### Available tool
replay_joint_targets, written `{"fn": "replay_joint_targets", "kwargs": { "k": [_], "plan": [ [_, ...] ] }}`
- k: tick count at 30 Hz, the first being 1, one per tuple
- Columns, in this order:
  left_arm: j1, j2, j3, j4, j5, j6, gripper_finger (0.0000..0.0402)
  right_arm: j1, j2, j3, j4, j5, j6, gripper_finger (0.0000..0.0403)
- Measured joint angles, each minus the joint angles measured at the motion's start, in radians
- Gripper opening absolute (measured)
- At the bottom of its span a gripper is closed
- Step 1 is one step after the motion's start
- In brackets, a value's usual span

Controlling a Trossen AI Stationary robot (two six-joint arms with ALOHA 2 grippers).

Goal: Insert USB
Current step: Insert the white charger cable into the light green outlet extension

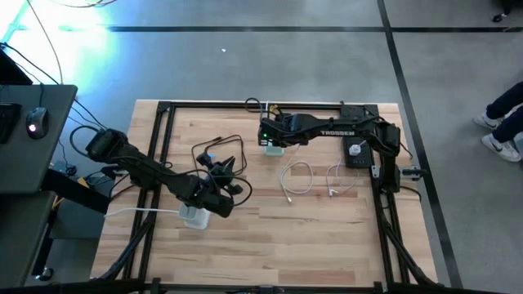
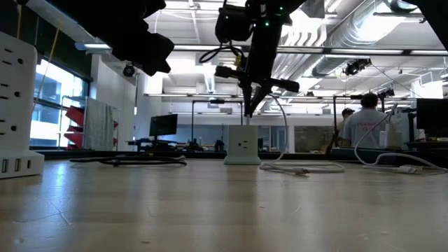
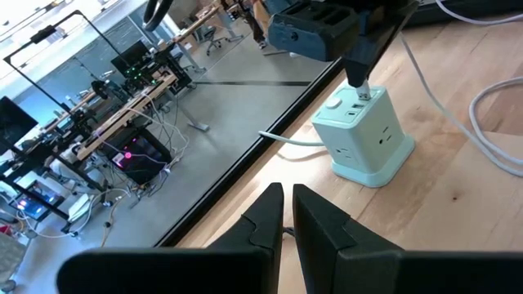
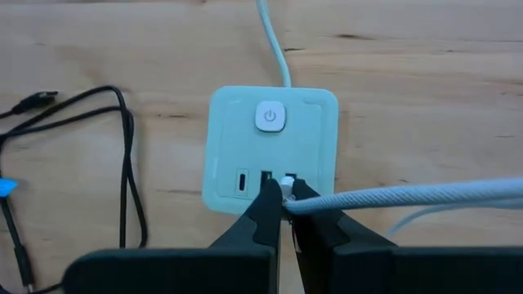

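Observation:
A pale power cube (image 4: pixel 272 147) with a round button and USB ports on top stands on the table, also seen in the high view (image 1: pixel 272 149) and the low view (image 2: pixel 242 145). My right gripper (image 4: pixel 286 200) hangs over the cube, shut on a white USB plug. My left gripper (image 3: pixel 288 208) is shut and holds nothing. It hovers above the table to the left of the cube (image 3: pixel 364 135), near a black cable (image 1: pixel 214 155). My right gripper pinches the white USB plug (image 4: pixel 288 186) between its two fingertips, coming from above and pointing down. The plug's tip stands at a port on the cube's top; how far in it sits I cannot tell. Its white braided cable (image 4: pixel 425 196) trails away to one side.
A white power strip (image 1: pixel 194 216) lies by the left arm and stands close in the low view (image 2: pixel 14 105). Two loose white cables (image 1: pixel 298 180) lie right of the cube. A black frame (image 1: pixel 245 104) runs round the table. People stand in the room behind.

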Motion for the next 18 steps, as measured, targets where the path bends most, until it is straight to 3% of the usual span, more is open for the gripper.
{"fn": "replay_joint_targets", "kwargs": {
  "k": [18],
  "plan": [
    [0.000, 0.000, 0.000, 0.000, 0.000, 0.000, 0.0009, -0.001, 0.002, -0.001, 0.013, 0.003, -0.030, 0.0000]
  ]
}}
